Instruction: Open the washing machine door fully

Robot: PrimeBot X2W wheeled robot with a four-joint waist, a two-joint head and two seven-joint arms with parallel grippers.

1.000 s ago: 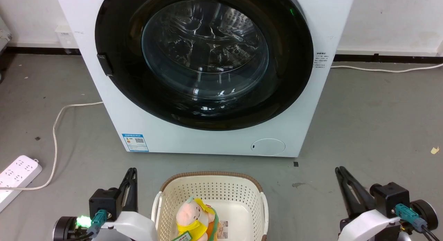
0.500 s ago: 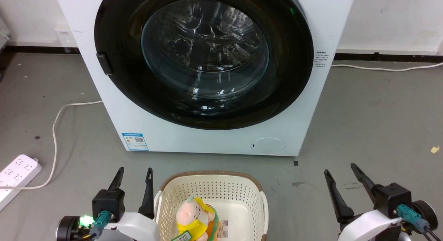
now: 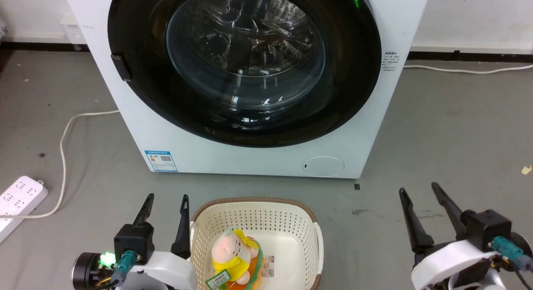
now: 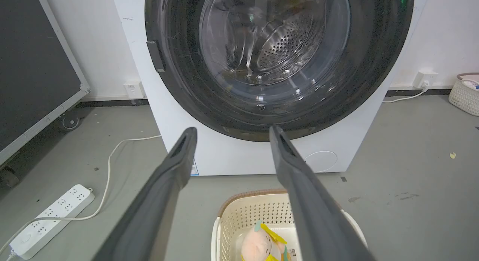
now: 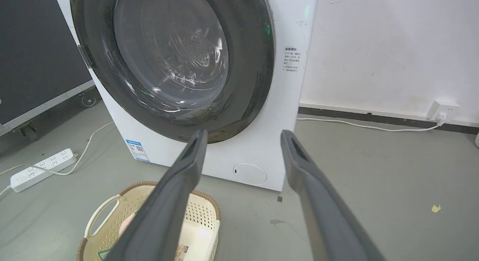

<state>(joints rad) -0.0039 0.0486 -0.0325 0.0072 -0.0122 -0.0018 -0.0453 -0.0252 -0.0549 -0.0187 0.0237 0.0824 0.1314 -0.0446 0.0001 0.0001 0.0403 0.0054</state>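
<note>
The washing machine door (image 3: pixel 354 94) is a big round door with a glossy black rim and a clear domed glass centre (image 3: pixel 245 53). It lies shut, flush against the white washer front. A small dark handle tab (image 3: pixel 120 67) sits on its left rim. My left gripper (image 3: pixel 167 196) hangs low over the floor, open and holding nothing, well short of the door. My right gripper (image 3: pixel 418 187) is also open with nothing between its fingers, low at the right. In the left wrist view, the left gripper (image 4: pixel 232 129) points at the door (image 4: pixel 374 66). In the right wrist view, the right gripper (image 5: pixel 244 132) faces the door (image 5: pixel 250 66).
A cream basket (image 3: pixel 254 204) with a plush toy (image 3: pixel 233 256) stands on the floor between my arms. A white power strip (image 3: pixel 21 194) and its cable (image 3: pixel 62 144) lie at the left. A small round white flap (image 3: pixel 323 166) is low on the washer. A black wheeled board (image 4: pixel 33 66) stands at the left.
Both grippers went from shut to open. The head view has shifted, so the washer sits slightly higher and larger in it; the door stays shut.
</note>
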